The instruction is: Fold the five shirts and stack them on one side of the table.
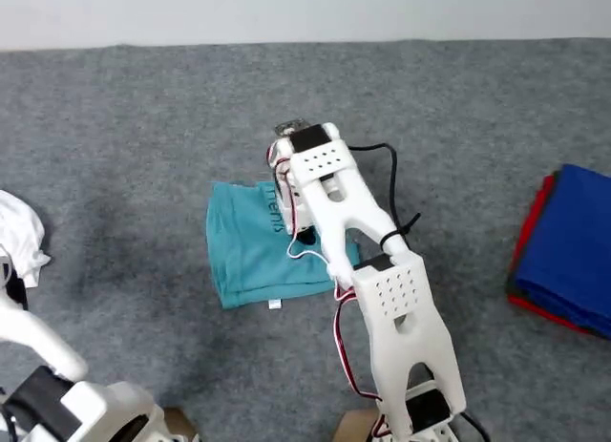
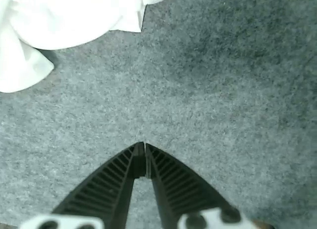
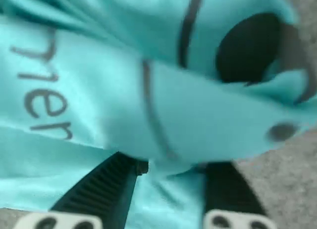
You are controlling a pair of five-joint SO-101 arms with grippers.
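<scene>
High view puts the teal shirt (image 1: 243,251) in the middle of the grey tabletop (image 1: 143,108). It lies fairly flat and already folded down to a rough square, with its printed line running from near to far. My right arm stretches out from the near edge across the shirt's right part. My right claw (image 3: 178,167) sits low over the shirt's right part, about midway between its near and far edges. In the right wrist view that claw is spread, with one finger on either side of a raised fold of teal cloth. I cannot tell whether it is biting into the cloth yet.

The stack (image 1: 568,242) of folded shirts, blue on top of red, lies at the right edge of the tabletop, well apart from the teal shirt. The teal shirt therefore has to travel right, and my right arm is the nearer one for that. I judge the next step is to finish this fold or get a firm pinch on the cloth before sliding it over.

My left claw (image 2: 144,149) is pressed together and holds nothing. It hangs over bare tabletop near the crumpled white shirt (image 1: 19,232) at the left edge, which is not yet folded.
</scene>
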